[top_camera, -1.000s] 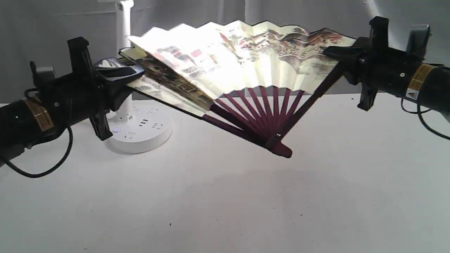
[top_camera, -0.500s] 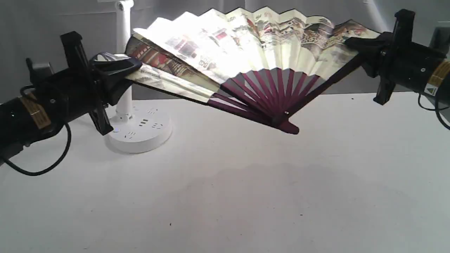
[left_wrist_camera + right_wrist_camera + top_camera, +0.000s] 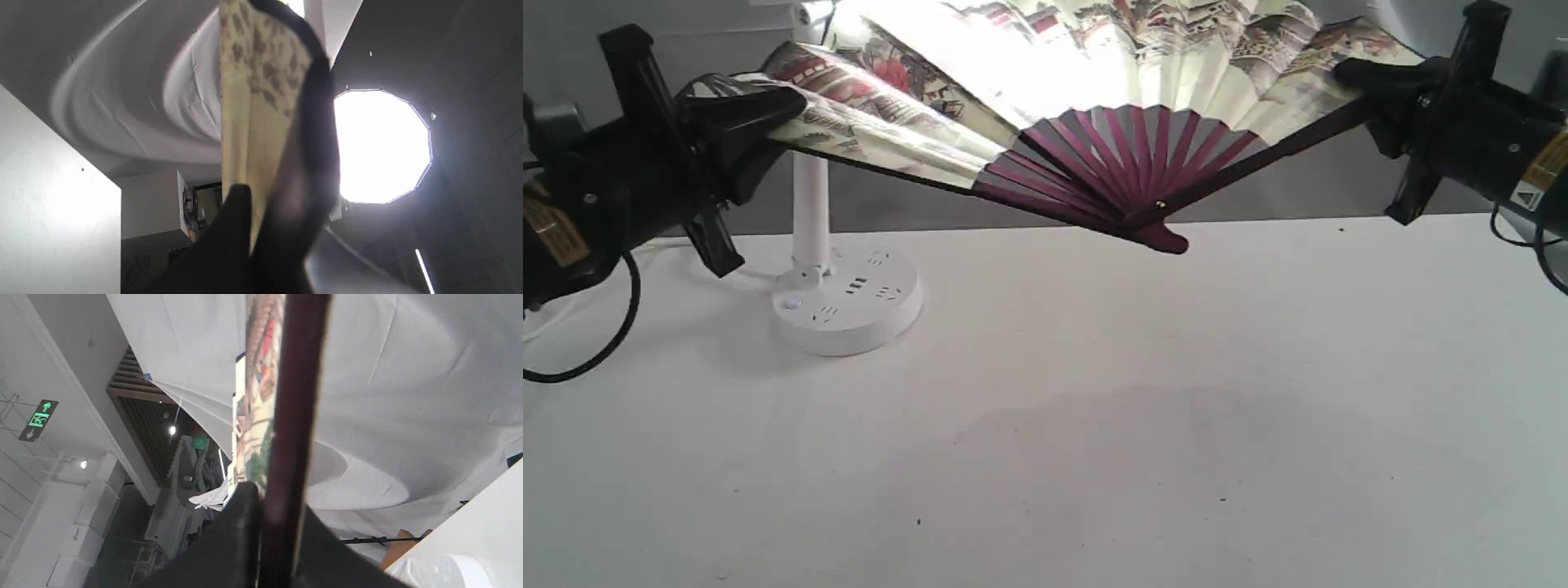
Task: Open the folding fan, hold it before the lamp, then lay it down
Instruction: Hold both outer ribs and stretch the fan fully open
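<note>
The folding fan (image 3: pixel 1094 90) is spread wide and held high above the table, its pivot end (image 3: pixel 1164 233) lowest and its top edge cut off by the frame. My left gripper (image 3: pixel 776 110) is shut on the fan's left guard stick (image 3: pixel 261 134). My right gripper (image 3: pixel 1356 82) is shut on the right guard stick (image 3: pixel 296 412). The lamp (image 3: pixel 845 298) stands behind the fan's left half; its post (image 3: pixel 810 208) rises up behind the paper, which glows bright there.
The white table (image 3: pixel 1094 425) lies under the fan, which casts a faint shadow (image 3: pixel 1176 441) on it. A grey cloth backdrop (image 3: pixel 1339 188) hangs behind. A black cable (image 3: pixel 605 343) loops below the left arm.
Both grippers have lifted the fan upward and spread it a little wider. Its pivot end rose a little, to about level with the table's back edge in the view.
</note>
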Tool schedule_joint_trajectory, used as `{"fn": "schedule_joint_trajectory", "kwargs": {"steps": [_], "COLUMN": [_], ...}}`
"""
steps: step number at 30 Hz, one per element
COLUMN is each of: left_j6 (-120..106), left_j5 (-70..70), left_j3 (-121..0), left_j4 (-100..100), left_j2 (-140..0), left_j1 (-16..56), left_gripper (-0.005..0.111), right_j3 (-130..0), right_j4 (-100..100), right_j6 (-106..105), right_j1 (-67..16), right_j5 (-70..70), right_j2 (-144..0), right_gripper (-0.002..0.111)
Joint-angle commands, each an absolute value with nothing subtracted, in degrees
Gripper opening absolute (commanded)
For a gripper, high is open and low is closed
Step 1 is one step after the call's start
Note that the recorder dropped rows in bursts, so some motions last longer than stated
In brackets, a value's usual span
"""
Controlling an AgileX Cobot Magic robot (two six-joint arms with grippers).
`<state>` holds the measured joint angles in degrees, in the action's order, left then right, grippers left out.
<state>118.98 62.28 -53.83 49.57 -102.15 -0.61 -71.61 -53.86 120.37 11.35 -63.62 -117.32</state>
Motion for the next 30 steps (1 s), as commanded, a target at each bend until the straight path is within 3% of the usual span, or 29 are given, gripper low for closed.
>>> {"fn": "schedule_joint_trajectory", "kwargs": {"steps": [1,9,18,30], "left_j6": [122.48,122.48,122.48,122.51], "left_j5": [62.15,57.74,64.03,69.96], "left_j3": [-53.85,-48.65,-42.35,-41.97], "left_j4": [46.57,45.35,45.74,45.99], "left_j2": [-98.93,-97.97,-97.97,-97.87], "left_j1": [-1.41,-2.85,-9.07,-9.11], "left_gripper": [0.0,0.0,0.0,0.0], "right_j3": [-71.4,-71.4,-71.4,-71.4], "right_j4": [-55.93,-58.2,-63.87,-64.78], "right_j6": [119.55,119.55,119.55,119.55], "right_j1": [12.19,12.92,19.6,21.1], "right_j5": [-58.25,-56.16,-56.29,-57.77], "right_j2": [-116.97,-116.97,-116.97,-116.97], "right_gripper": [0.0,0.0,0.0,0.0]}}
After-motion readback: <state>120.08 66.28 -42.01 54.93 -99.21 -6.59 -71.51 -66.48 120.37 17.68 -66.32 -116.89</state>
